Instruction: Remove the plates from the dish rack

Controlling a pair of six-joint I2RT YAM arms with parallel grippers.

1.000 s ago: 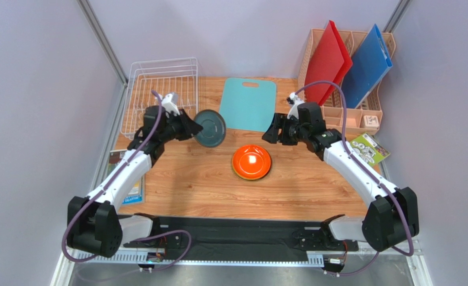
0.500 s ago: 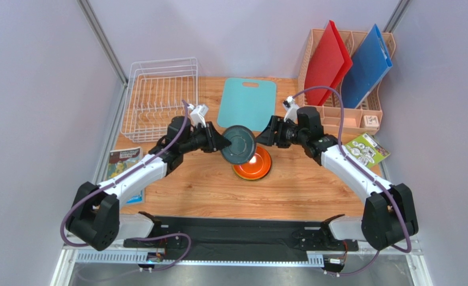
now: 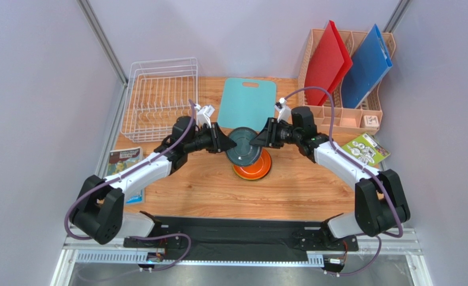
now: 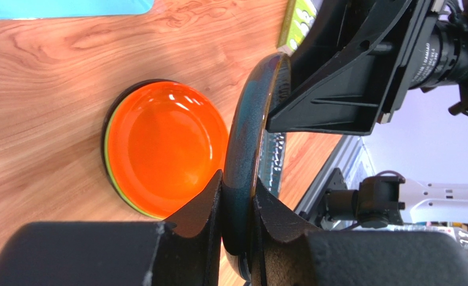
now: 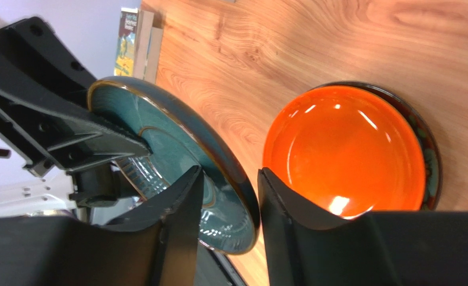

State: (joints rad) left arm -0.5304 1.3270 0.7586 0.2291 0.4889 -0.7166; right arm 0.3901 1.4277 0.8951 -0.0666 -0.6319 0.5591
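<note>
The white dish rack (image 3: 158,95) sits at the back left of the table (image 3: 188,185), well apart from the orange plate (image 3: 259,169) mid-table. Over that one the teal-grey plate (image 3: 242,152) hangs tilted, its rim pinched by the left gripper (image 3: 223,143). The right gripper (image 3: 256,141) straddles the opposite rim, though I can't tell if it's clamped.

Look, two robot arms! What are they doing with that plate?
The left end effector grips a dark teal-grey plate by its rim, holding it over the orange plate that lies on the table. The right end effector has its fingers either side of the opposite rim, not visibly clamped. It looks like a handover.
</note>
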